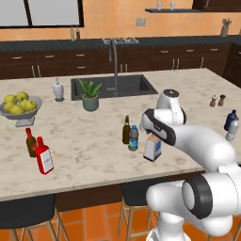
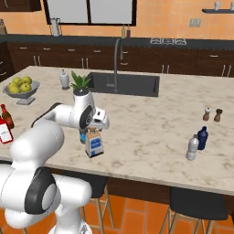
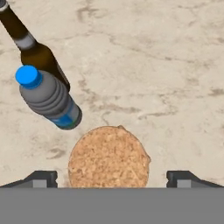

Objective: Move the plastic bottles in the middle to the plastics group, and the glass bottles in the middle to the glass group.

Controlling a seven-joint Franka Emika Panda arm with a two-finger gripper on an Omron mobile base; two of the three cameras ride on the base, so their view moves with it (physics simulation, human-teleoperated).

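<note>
The squarish clear glass bottle (image 1: 152, 148) (image 2: 94, 145) with a tan cork stopper (image 3: 108, 157) stands in the middle of the island. My gripper (image 1: 154, 135) (image 2: 95, 130) (image 3: 112, 178) hangs straight above it, open, with a fingertip on each side of the cork and apart from it. Just left of it are the small plastic water bottle (image 1: 133, 138) (image 2: 82, 136) (image 3: 49, 98) and the slim dark brown glass bottle (image 1: 126, 130) (image 3: 34, 50). The glass group, a flat red bottle (image 1: 44, 156) (image 2: 4, 132) and a short brown bottle (image 1: 31, 142) (image 2: 5, 115), is far left. The plastics group, a dark blue bottle (image 1: 231, 120) (image 2: 202, 138) and a pale clear bottle (image 1: 231, 133) (image 2: 192, 147), is far right.
A fruit bowl (image 1: 21, 113), a white soap dispenser (image 1: 58, 89), a potted plant (image 1: 90, 95) and the sink (image 1: 113, 87) with its tall tap lie behind the bottles. Salt and pepper shakers (image 1: 217, 100) (image 2: 212, 114) stand at the right. Stools sit under the front edge.
</note>
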